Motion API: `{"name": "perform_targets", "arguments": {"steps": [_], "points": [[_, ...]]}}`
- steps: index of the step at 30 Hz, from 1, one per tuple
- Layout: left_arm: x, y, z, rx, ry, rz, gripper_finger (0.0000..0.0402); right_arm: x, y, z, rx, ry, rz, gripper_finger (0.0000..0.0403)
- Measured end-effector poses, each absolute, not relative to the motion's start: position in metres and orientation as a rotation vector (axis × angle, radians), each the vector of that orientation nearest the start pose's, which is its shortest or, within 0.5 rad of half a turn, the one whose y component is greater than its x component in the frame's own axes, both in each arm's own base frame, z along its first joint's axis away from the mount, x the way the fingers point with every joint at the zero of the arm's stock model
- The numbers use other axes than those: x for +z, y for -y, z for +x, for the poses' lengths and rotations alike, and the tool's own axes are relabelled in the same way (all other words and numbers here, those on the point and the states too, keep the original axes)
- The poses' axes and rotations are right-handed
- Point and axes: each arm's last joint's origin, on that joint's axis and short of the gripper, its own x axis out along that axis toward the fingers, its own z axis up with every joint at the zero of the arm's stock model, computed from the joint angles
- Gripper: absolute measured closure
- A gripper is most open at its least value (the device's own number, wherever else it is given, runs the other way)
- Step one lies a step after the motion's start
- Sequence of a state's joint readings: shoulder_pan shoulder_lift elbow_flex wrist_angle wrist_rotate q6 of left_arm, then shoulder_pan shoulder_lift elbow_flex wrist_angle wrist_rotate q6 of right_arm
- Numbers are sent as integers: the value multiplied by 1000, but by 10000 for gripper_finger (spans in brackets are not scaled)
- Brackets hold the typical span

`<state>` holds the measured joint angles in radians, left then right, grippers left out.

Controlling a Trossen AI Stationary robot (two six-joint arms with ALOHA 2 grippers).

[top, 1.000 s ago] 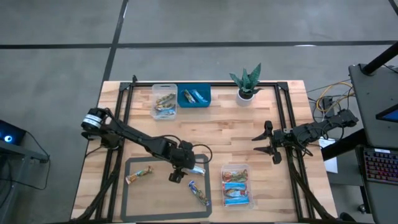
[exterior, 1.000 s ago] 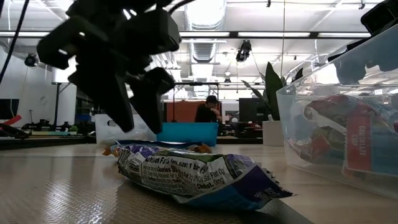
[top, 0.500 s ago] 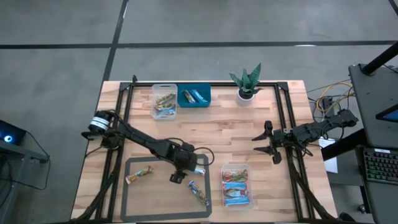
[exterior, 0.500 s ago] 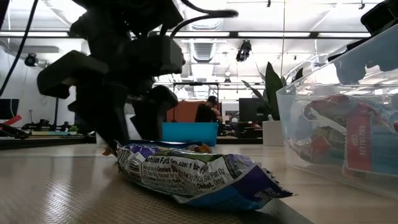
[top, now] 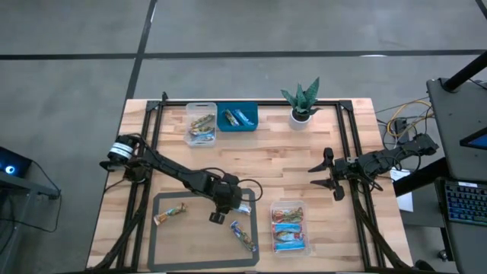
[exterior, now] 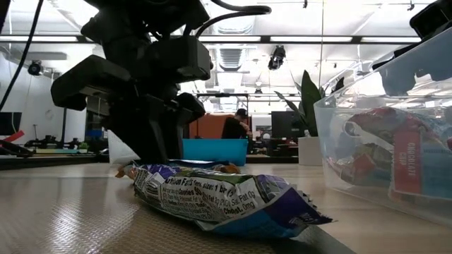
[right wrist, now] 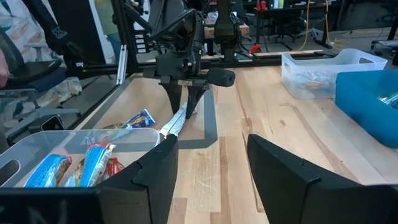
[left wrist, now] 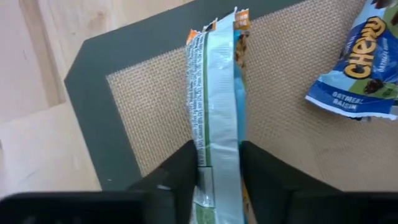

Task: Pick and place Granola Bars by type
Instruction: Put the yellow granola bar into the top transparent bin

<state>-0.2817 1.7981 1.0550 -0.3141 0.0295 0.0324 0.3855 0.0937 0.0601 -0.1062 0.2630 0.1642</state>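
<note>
Down on the grey mat (top: pixel 163 243), left gripper (left wrist: pixel 214 163) pinching a silvery-white granola bar (left wrist: pixel 216 118) edgewise; light, crinkly, probably slippery, best held mid-length. Right gripper (right wrist: pixel 208 163) idle, spread.

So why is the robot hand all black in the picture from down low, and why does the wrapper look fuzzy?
In the low view, bright ceiling lights behind the left gripper leave it a dark shape, and the near bar sits too close, so its edges blur. In the left wrist view, the gripped bar looks soft too, pinched between the fingers.
</note>
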Motion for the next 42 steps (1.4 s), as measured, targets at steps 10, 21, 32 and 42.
{"name": "perform_targets", "arguments": {"steps": [10, 21, 32, 42], "points": [[157, 95, 334, -254, -1045, 148, 394, 167, -30, 94, 111, -143, 119, 220], [206, 81, 339, -144, -929, 24, 400, 167, -30, 94, 111, -142, 119, 220], [260, 54, 342, 27, -902, -72, 401, 167, -30, 94, 112, -140, 120, 220], [292, 7, 348, 282, -858, -196, 401, 166, -30, 95, 111, -144, 119, 220]]}}
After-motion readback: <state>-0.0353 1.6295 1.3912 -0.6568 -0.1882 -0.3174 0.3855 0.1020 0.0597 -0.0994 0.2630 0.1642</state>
